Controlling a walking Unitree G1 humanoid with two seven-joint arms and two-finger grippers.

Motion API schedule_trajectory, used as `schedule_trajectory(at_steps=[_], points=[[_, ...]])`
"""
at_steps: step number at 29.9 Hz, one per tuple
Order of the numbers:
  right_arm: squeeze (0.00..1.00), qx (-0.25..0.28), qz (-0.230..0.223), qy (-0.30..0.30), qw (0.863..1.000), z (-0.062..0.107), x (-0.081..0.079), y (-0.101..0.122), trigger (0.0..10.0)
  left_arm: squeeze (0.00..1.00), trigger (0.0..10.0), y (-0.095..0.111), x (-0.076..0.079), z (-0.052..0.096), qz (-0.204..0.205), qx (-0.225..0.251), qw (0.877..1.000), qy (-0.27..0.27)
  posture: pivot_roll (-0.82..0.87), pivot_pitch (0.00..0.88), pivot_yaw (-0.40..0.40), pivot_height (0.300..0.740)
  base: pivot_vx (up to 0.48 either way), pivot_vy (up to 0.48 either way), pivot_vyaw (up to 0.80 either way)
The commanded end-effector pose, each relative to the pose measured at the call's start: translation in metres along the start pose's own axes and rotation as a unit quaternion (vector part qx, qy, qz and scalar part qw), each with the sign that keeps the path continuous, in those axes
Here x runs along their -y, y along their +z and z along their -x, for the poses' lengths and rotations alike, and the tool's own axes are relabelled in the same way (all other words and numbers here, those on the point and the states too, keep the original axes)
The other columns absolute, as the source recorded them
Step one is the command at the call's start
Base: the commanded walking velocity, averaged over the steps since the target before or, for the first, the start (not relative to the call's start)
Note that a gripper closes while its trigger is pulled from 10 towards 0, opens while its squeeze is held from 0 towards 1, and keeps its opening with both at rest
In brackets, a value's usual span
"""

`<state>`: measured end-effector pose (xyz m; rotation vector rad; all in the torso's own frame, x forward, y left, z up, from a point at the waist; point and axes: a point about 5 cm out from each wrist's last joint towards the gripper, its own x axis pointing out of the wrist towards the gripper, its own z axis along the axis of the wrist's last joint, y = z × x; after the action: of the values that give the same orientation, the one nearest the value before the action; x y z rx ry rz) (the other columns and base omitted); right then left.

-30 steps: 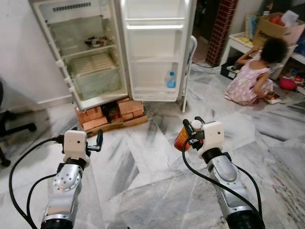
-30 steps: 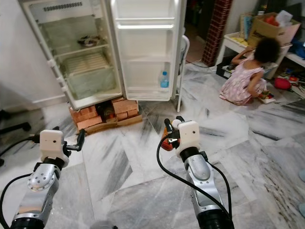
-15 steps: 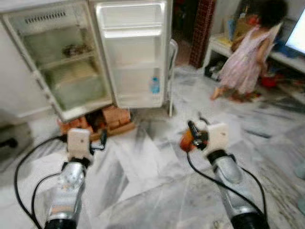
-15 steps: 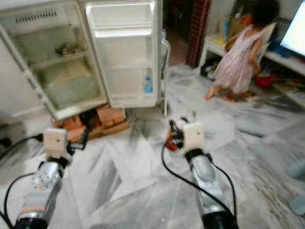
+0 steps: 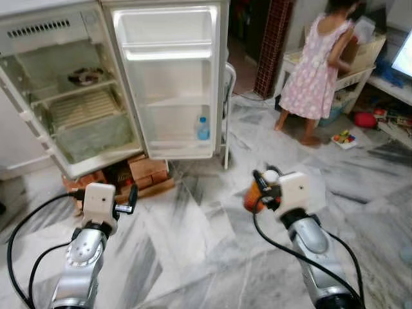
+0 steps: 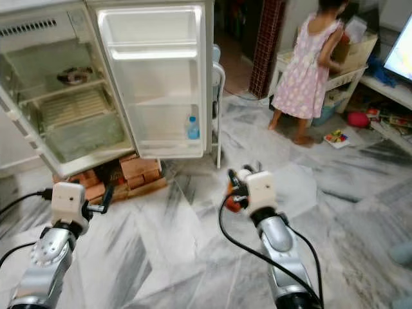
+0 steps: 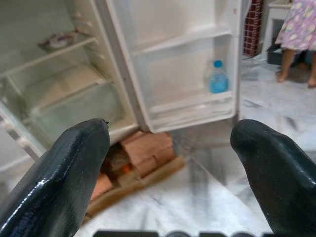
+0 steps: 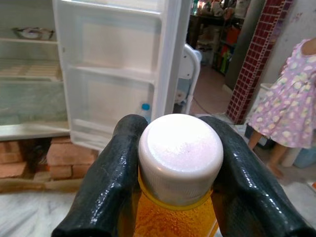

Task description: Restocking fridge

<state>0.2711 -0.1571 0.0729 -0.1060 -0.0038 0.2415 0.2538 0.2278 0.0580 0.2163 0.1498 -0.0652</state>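
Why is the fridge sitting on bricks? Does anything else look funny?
The white fridge stands propped on stacked red bricks and a wooden board, not on the floor. Its door hangs wide open, holding just one blue-capped water bottle. Nothing looks spilled or broken.
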Motion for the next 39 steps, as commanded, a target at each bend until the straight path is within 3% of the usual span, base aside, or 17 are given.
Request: schedule_trajectory(at_steps=[1, 5, 13, 25, 39], points=[[0.00, 0.019, -0.003, 0.014, 1.000, -0.006, -0.009, 0.008, 10.0, 0.00, 10.0, 0.002, -0.012, 0.000, -0.002, -0.003, 1.000, 0.010, 0.02, 0.000, -0.012, 0.740, 0.274, 0.000, 0.00], [0.00, 0.029, 0.021, 0.010, 0.999, -0.006, -0.008, 0.011, 10.0, 0.00, 10.0, 0.011, -0.004, 0.006, 0.012, 0.013, 1.000, 0.001, 0.01, 0.000, -0.010, 0.740, 0.320, 0.000, 0.00], [0.00, 0.015, 0.012, 0.003, 1.000, -0.002, -0.010, 0.003, 10.0, 0.00, 10.0, 0.007, 0.020, 0.013, 0.046, 0.007, 0.999, 0.002, 0.02, 0.000, -0.019, 0.740, 0.350, 0.112, 0.74], [0.00, 0.020, 0.028, -0.030, 0.999, -0.014, 0.003, 0.010, 10.0, 0.00, 10.0, 0.006, 0.021, 0.007, 0.048, -0.001, 0.999, 0.015, 0.01, 0.000, -0.012, 0.740, 0.355, 0.323, 0.00], [0.00, 0.026, 0.026, -0.005, 0.999, -0.014, -0.004, 0.011, 10.0, 0.00, 10.0, 0.006, 0.030, 0.001, 0.050, -0.001, 0.999, 0.013, 0.01, 0.000, -0.020, 0.740, 0.363, 0.313, 0.00]])
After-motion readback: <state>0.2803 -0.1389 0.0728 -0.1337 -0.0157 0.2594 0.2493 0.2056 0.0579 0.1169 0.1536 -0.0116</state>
